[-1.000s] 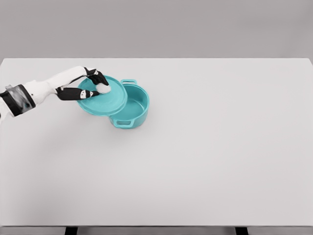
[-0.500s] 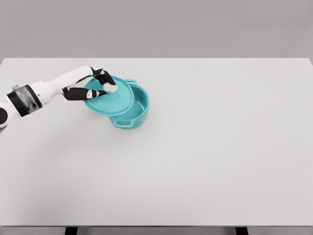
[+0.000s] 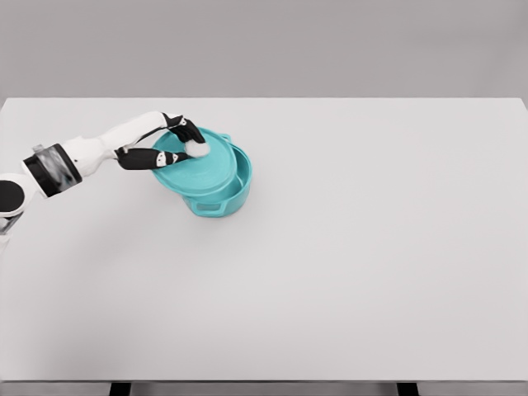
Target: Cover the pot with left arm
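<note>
A teal pot (image 3: 227,195) with side handles stands on the white table (image 3: 355,247), left of the middle. My left hand (image 3: 183,142) is shut on the white knob of the teal lid (image 3: 198,167). The lid hangs tilted over the pot's left part and hides most of its opening; only a strip of the inside shows at the right. My left arm reaches in from the left edge. The right arm is out of sight.
My left hand has carried the lid to the right, from beside the pot's left rim to over most of its opening. The pot has stayed in place.
</note>
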You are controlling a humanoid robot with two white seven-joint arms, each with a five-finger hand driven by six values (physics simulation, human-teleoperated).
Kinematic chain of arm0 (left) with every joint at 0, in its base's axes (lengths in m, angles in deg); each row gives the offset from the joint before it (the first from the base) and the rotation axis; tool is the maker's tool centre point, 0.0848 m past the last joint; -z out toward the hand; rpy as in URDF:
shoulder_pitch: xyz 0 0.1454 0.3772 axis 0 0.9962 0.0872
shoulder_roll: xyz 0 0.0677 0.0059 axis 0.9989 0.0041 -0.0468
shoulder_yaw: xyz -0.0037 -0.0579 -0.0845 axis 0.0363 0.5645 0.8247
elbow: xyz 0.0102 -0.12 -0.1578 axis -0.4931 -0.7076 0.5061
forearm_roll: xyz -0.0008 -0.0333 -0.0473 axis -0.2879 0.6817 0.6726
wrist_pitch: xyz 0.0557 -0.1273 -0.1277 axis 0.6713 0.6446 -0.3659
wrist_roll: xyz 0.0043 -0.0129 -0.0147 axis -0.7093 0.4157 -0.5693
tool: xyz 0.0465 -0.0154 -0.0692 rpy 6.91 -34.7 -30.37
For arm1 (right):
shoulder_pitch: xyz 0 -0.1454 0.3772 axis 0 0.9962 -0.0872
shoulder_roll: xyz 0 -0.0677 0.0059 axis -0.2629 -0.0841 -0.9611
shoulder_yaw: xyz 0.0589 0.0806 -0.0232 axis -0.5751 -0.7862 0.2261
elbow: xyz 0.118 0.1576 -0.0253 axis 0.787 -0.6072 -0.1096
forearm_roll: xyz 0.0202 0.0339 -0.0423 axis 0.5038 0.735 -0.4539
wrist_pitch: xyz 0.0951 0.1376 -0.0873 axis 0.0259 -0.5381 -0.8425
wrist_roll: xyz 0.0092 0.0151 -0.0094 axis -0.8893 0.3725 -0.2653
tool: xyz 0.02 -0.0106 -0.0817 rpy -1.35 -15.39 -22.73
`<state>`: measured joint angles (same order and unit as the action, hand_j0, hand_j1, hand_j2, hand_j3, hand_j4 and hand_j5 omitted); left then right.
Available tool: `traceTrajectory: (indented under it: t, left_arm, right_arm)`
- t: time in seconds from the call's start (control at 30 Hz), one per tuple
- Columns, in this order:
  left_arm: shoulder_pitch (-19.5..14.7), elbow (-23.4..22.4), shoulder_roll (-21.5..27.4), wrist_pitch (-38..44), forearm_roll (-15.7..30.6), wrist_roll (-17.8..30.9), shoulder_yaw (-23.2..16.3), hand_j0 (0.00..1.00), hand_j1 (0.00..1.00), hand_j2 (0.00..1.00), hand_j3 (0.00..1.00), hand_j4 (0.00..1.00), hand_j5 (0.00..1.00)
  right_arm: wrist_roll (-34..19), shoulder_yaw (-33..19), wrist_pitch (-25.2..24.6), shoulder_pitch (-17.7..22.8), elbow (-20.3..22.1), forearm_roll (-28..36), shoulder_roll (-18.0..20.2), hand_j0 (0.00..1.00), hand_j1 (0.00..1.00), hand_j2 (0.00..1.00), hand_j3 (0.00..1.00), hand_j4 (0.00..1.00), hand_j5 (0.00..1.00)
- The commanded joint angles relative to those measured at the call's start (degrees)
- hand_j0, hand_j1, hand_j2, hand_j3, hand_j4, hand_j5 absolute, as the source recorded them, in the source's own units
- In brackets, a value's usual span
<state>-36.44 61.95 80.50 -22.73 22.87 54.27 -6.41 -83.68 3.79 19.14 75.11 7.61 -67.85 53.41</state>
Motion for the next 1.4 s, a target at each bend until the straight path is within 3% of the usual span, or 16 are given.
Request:
traceTrajectory:
  t: [0.0,0.6,1.37]
  left_arm:
    - [0.0,0.0,-0.5,0.2,0.2,0.0,0.0,0.55,0.55,0.55,0.55,0.55,0.55]
    - [0.0,-0.9,-2.6,-0.1,-0.1,-1.0,0.0,0.55,0.55,0.55,0.55,0.55,0.55]
    - [0.0,-5.7,-6.4,-0.6,-1.0,-1.8,0.0,0.55,0.55,0.55,0.55,0.55,0.55]
  right_arm:
    - [0.0,0.0,0.0,0.1,0.0,0.0,0.0,1.00,1.00,1.00,1.00,1.00,1.00]
    - [0.0,0.0,0.0,0.1,0.0,0.0,0.0,1.00,1.00,1.00,1.00,1.00,1.00]
    - [0.0,0.0,0.0,0.1,0.0,0.0,0.0,1.00,1.00,1.00,1.00,1.00,1.00]
